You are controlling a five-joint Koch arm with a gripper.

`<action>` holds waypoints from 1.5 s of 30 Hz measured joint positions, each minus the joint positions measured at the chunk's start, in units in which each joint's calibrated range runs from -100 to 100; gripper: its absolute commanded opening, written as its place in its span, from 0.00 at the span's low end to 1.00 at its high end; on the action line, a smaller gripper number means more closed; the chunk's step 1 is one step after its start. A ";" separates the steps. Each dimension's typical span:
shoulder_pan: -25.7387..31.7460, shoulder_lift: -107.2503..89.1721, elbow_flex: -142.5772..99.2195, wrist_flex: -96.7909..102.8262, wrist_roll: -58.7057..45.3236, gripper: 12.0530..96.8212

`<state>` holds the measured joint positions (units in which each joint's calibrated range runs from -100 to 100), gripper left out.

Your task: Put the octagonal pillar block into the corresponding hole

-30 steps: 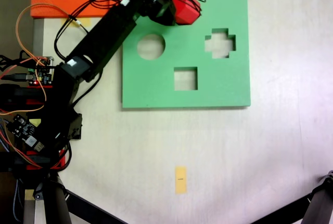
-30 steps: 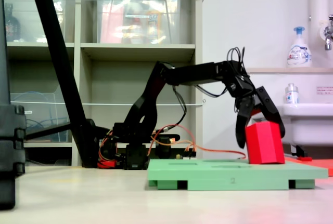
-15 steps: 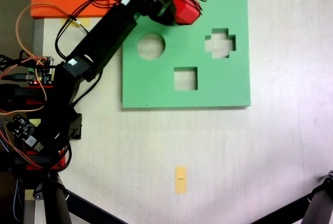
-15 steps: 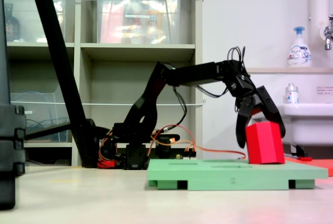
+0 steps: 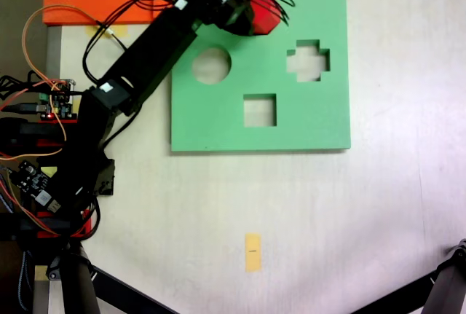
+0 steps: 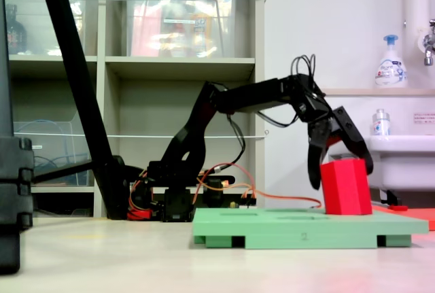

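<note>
- Gripper [image 6: 342, 170] spread wide, jaws straddling the octagonal pillar block [image 6: 346, 186] on either side, contact not discernible.
- Bright red foam prism, upright, long axis vertical, slanted facets on top.
- Standing on the green board [image 5: 306, 121] at its far edge, left of the cross cutout [image 5: 308, 60].

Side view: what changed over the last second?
The gripper stayed at about the same height around the red block; its fingers are spread on either side, seemingly letting go. In a fixed view from above it shifted slightly to the right. The block stays upright on the green board; the other cutouts are unchanged.
</note>
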<state>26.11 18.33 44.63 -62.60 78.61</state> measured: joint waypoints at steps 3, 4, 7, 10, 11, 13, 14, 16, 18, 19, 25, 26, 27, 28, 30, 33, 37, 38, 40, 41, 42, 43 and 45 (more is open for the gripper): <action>-0.10 0.82 0.39 -0.10 0.00 0.33; -0.15 1.09 0.49 -0.20 0.00 0.33; -0.15 1.23 0.49 -0.20 0.00 0.34; -0.15 1.23 0.49 -0.20 0.00 0.35; -0.10 1.23 0.49 -0.20 0.00 0.35; -0.05 0.96 0.49 -0.20 0.00 0.35; 0.05 0.55 0.49 -0.20 0.00 0.34; 0.15 -1.09 0.39 -0.20 0.00 0.34; 0.24 -2.87 0.20 -0.29 0.00 0.34; 0.29 -3.42 0.10 -0.29 -0.05 0.34; 0.29 -4.24 0.10 -1.57 -0.93 0.34; 0.24 -4.65 0.10 -2.06 -1.42 0.33; 0.24 -5.06 0.10 -2.35 -1.95 0.33; 0.24 -5.34 0.10 -2.74 -2.44 0.33; 0.24 -5.47 0.10 -3.52 -3.32 0.33; 0.24 -6.98 0.00 -4.31 -4.00 0.33; 0.29 -7.39 0.10 -4.60 -4.15 0.32; 0.24 -7.39 0.00 -4.60 -4.15 0.32; 0.24 -7.25 0.10 -4.60 -4.15 0.32; 0.24 -7.25 0.10 -4.60 -4.15 0.32; 0.24 -6.98 0.10 -4.60 -4.15 0.32; 0.24 -6.57 0.10 -4.60 -4.15 0.32; 0.29 -5.34 0.10 -4.50 -4.20 0.32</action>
<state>26.40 13.00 44.73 -67.11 74.41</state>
